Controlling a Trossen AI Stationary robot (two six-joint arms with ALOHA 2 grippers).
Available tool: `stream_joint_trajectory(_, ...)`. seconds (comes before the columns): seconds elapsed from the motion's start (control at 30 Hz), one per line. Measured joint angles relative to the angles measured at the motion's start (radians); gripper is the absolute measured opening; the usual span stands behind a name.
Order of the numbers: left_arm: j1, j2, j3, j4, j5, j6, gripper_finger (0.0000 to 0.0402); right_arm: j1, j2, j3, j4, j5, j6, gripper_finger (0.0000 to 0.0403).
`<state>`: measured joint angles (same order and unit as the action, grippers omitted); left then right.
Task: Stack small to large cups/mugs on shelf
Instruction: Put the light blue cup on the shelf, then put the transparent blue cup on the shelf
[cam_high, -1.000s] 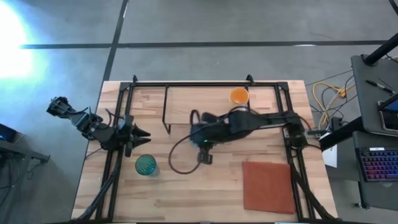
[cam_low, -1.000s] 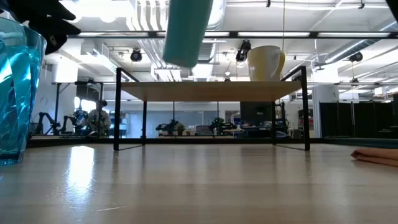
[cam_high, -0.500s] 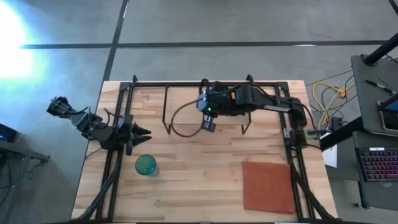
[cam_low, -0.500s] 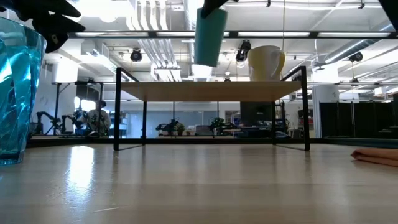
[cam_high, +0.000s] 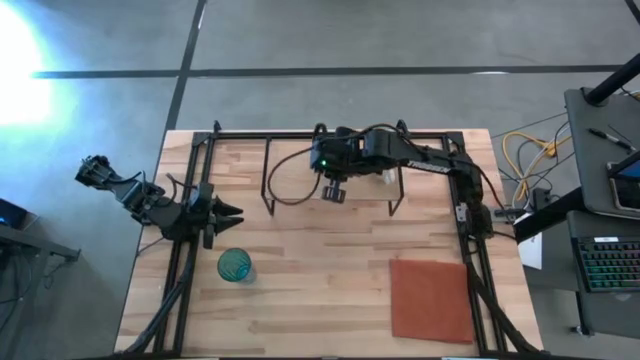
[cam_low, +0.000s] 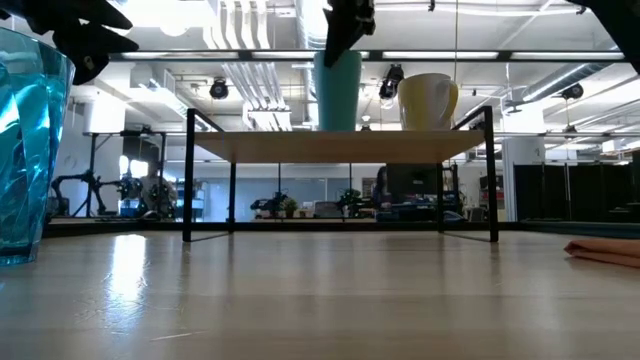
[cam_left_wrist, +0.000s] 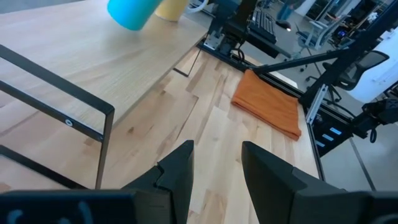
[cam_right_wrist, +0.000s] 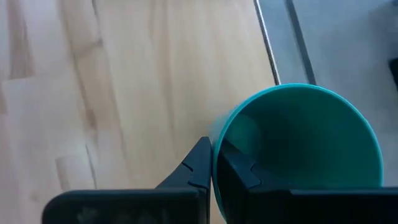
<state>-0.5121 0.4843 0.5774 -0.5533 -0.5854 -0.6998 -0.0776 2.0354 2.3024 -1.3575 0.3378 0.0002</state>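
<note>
Right gripper (cam_right_wrist: 212, 167) pinching green cup (cam_low: 337, 90) rim, setting it on shelf (cam_low: 340, 146) (beside mug (cam_low: 428, 101)); next: release.

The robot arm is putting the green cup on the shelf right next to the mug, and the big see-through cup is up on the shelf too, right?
Not quite. The see-through tumbler stands on the table near the idle left gripper, as the high view shows. The rest holds: the right gripper grips the green cup on the shelf beside the mug.
</note>
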Motion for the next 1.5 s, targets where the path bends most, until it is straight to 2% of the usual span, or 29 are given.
stream_joint_trajectory(0.17,0.000,0.000,0.000,0.000,0.000,0.000,0.0121,-0.066,0.000,-0.002,0.006,-0.149,0.031,0.0009)
stream_joint_trajectory(0.47,0.000,0.000,0.000,-0.004,0.000,0.000,0.0121,-0.087,0.000,-0.003,-0.020,-0.164,0.023,0.0018)
stream_joint_trajectory(0.6,0.000,0.000,-0.002,-0.006,0.000,0.000,0.0121,-0.089,0.000,-0.003,-0.031,-0.212,0.027,0.0033)
stream_joint_trajectory(1.1,0.000,0.000,-0.003,-0.005,0.000,0.000,0.0121,-0.093,-0.014,0.051,-0.033,-0.206,0.025,0.0090)
stream_joint_trajectory(1.5,0.000,0.000,-0.004,0.001,-0.006,-0.002,0.0121,-0.095,-0.026,0.052,-0.052,-0.171,0.025,0.0076)
